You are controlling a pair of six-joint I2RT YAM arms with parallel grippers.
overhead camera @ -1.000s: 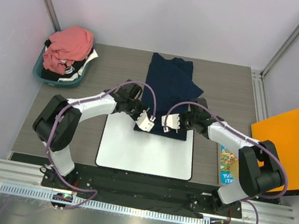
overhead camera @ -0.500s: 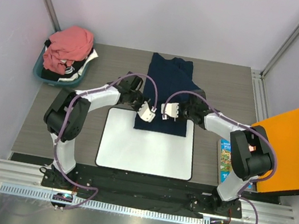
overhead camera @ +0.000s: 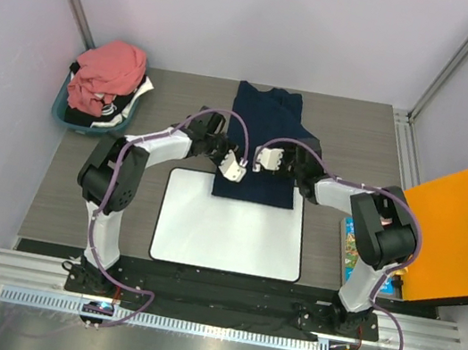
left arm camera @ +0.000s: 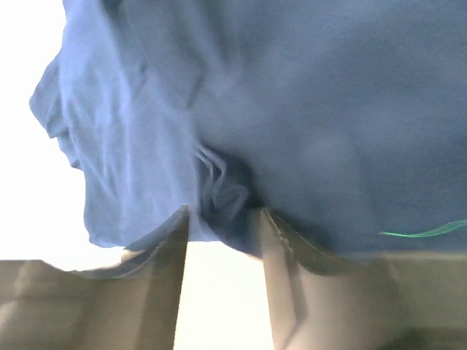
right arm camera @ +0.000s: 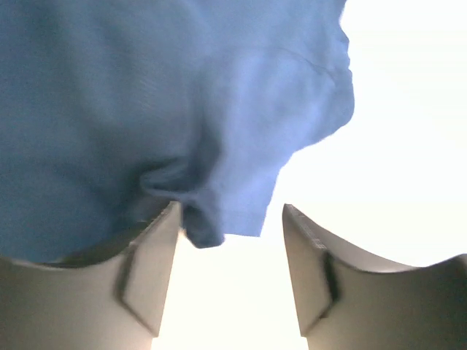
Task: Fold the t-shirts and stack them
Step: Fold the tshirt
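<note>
The navy t-shirt (overhead camera: 265, 126) lies as a long folded strip from the back of the table onto the white mat (overhead camera: 227, 237). My left gripper (overhead camera: 233, 168) and right gripper (overhead camera: 266, 157) hover side by side over its middle. In the left wrist view the navy cloth (left arm camera: 292, 109) fills the frame, and a small bunched fold sits at the tips of the open left gripper (left arm camera: 222, 215). In the right wrist view a hem corner of the cloth (right arm camera: 109, 95) hangs by one finger of the open right gripper (right arm camera: 230, 208). The salmon-pink t-shirt (overhead camera: 108, 67) is heaped at the back left.
A teal basket (overhead camera: 60, 108) at the back left holds the pink shirt and other dark and white clothes. An orange panel (overhead camera: 455, 232) lies off the table's right edge. A colourful booklet (overhead camera: 351, 255) rests by the right arm. Frame posts rise at both back corners.
Both grippers moved toward the back of the table, carrying the navy shirt's near edge along. Their jaws, shut before, now stand apart and have let go of the cloth.
</note>
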